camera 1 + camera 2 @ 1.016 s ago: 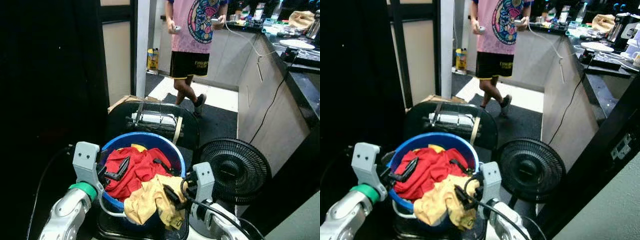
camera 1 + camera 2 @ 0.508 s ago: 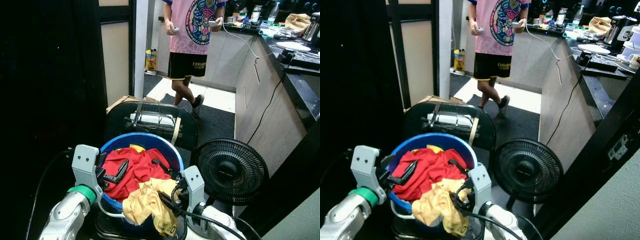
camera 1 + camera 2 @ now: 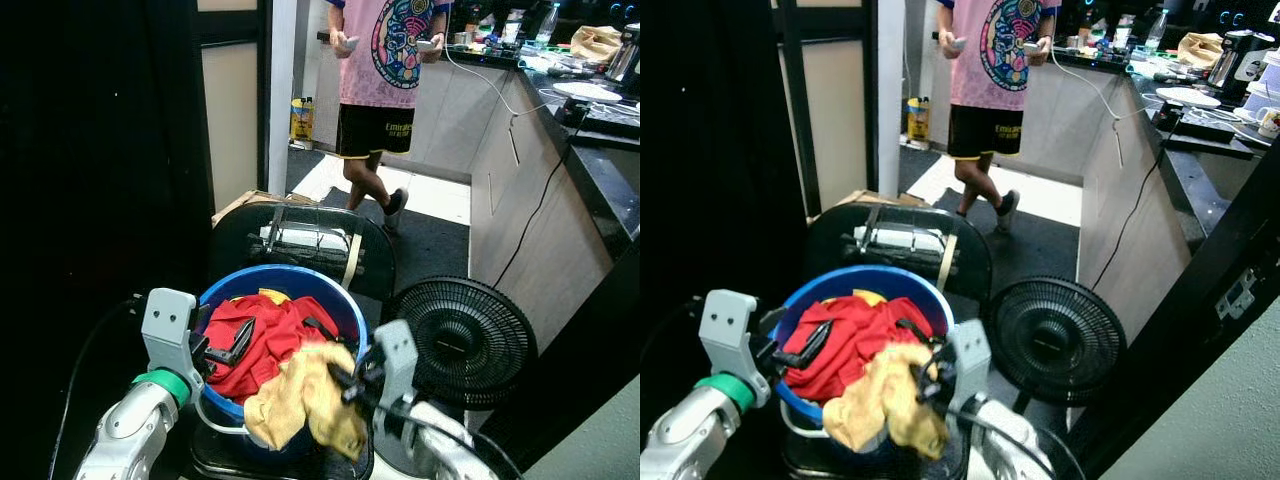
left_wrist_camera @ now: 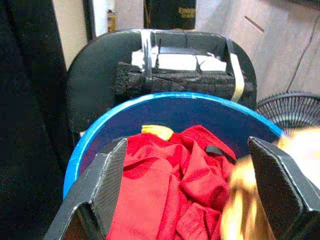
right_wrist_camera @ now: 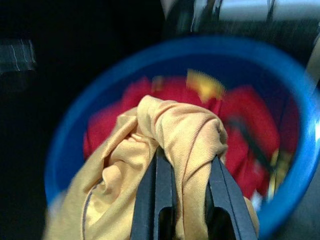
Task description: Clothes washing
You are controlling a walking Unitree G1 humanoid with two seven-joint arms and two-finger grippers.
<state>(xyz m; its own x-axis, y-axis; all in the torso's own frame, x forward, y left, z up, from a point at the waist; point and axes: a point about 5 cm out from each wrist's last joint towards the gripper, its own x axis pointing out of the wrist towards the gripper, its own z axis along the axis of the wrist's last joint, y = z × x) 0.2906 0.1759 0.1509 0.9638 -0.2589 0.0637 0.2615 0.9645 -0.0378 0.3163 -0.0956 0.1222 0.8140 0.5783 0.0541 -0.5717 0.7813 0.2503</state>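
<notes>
- A round blue plastic basin (image 3: 345, 305) sits at the lower centre of the head views, heaped with clothes.
- A crumpled red cloth garment (image 3: 265, 340) fills most of the basin, with a black strap lying across it and a bit of yellow fabric showing at its far edge.
- A mustard-yellow cloth garment (image 3: 305, 400) lies bunched over the near rim of the basin, part of it hanging down outside the rim.
- The right claw (image 5: 184, 187) is pressed together on a fold of the mustard-yellow garment; in the right wrist view the cloth wraps over and between the two black fingers (image 5: 162, 185).
- In the head views the right arm reaches in from the lower right of the frame and looks blurred.
- The left claw (image 4: 192, 187) is spread wide, its two black fingers (image 4: 107, 182) held over the near left rim of the basin and above the red garment, holding nothing.
- Beyond the basin, at mid frame, stands a dark rounded chair back with a white and black bundle strapped to it.
- A black round floor fan (image 3: 460, 340) stands just right of the basin.
- A person (image 3: 385, 90) in a pink printed shirt and black shorts stands at the upper centre, holding a small device in each hand.
- A dark worktop (image 3: 590, 110) with assorted items runs along the upper right.
</notes>
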